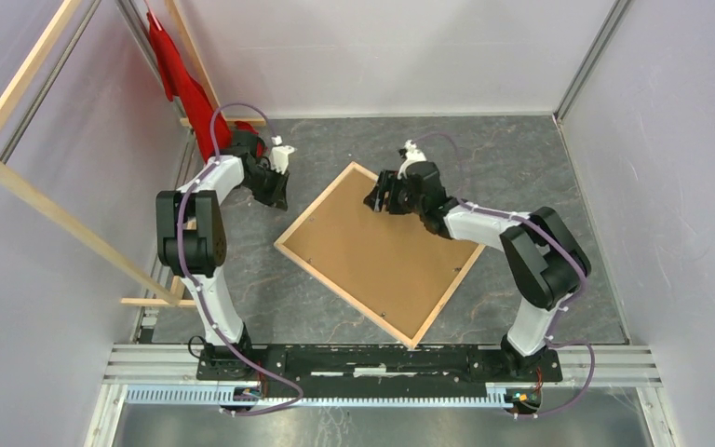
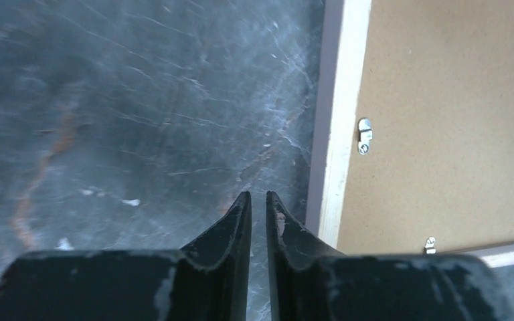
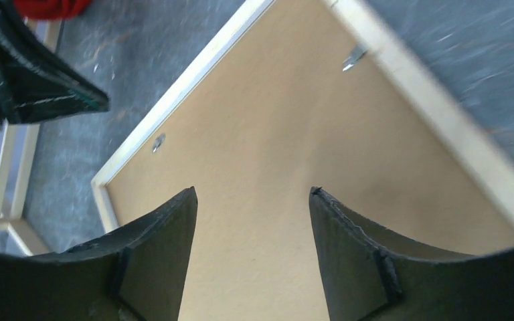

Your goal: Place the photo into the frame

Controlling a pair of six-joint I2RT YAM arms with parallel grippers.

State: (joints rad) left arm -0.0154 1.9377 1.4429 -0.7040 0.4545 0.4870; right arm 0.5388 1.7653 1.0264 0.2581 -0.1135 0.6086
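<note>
The frame [image 1: 312, 207] lies flat on the grey table with its pale wood side up, turned diagonally. The brown backing board [image 1: 382, 251] fills it. The photo is hidden from every view. My left gripper [image 1: 277, 197] is shut and empty, just off the frame's far-left rail [image 2: 338, 134]; its tips [image 2: 259, 196] are over bare table. My right gripper [image 1: 377, 200] is open and empty, over the backing board [image 3: 274, 134] near the frame's far corner, with its jaws [image 3: 253, 194] wide apart. Small metal clips [image 2: 365, 134] sit along the rails.
A red cloth [image 1: 177, 74] hangs at the back left. Long pale wooden beams [image 1: 47, 205] lean along the left wall. Walls close in on the table on three sides. The left gripper [image 3: 40, 87] also shows in the right wrist view.
</note>
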